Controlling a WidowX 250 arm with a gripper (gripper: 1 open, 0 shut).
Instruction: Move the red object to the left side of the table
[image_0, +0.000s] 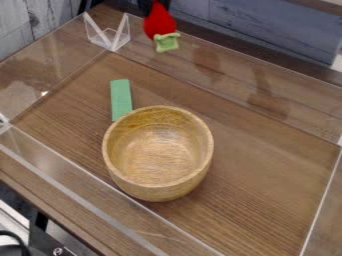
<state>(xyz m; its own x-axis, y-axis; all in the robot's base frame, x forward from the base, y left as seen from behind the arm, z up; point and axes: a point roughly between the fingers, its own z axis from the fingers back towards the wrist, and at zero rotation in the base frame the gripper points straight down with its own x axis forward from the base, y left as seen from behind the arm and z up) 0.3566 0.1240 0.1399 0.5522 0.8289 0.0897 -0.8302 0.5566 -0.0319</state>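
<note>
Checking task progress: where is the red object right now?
In the camera view the red object hangs in the gripper above the table's far edge, top centre-left, just right of the clear acrylic stand.

Clear acrylic walls (40, 75) catch light glare; blue-grey backdrop (267, 20) behind.

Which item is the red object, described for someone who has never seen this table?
Start at the big round wooden bowl on the brown wood-grain table, then look to the far edge above it. The small rounded red strawberry-like toy hangs there in the dark gripper, off the surface. Unlike the flat green strip, it is red with a light green leafy end.
</note>
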